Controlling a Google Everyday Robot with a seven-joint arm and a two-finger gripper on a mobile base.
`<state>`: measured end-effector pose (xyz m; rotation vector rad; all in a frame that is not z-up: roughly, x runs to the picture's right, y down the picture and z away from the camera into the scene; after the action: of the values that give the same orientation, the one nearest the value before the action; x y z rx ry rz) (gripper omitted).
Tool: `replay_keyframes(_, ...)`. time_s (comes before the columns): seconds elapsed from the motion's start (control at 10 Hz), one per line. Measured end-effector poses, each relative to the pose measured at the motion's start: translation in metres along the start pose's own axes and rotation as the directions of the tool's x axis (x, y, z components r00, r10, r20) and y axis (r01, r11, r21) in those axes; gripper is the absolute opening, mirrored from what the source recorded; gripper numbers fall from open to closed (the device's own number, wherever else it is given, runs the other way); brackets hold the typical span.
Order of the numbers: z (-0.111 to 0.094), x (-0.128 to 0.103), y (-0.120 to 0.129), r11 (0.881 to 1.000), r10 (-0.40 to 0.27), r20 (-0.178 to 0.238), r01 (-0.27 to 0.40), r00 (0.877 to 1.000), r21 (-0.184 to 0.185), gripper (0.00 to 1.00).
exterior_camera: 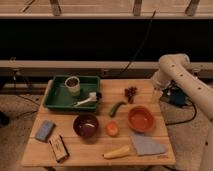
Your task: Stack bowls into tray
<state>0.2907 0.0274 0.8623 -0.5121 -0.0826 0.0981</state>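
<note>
The white arm's gripper hangs over the right rear corner of the wooden slatted table, jaws apart and gripping nothing. The bright orange round bowl and the dark maroon glossy bowl sit well apart on the table, both outside the dark green rectangular plastic tray, which holds a small white cup.

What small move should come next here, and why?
Probably swing the open gripper, now by the table's back right corner, toward the orange bowl: it is nearer than the maroon bowl, and both sit outside the tray.
</note>
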Motion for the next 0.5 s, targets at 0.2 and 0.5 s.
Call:
replay_keyframes(0.2, 0.012, 0.007, -0.009, 0.999, 0.023, -0.006, -0.022, 1.0, 0.04, 0.78)
replay_keyframes(0.5, 0.039, 0.015, -0.007, 0.998, 0.042, -0.018, -0.041, 0.999, 0.051, 0.78)
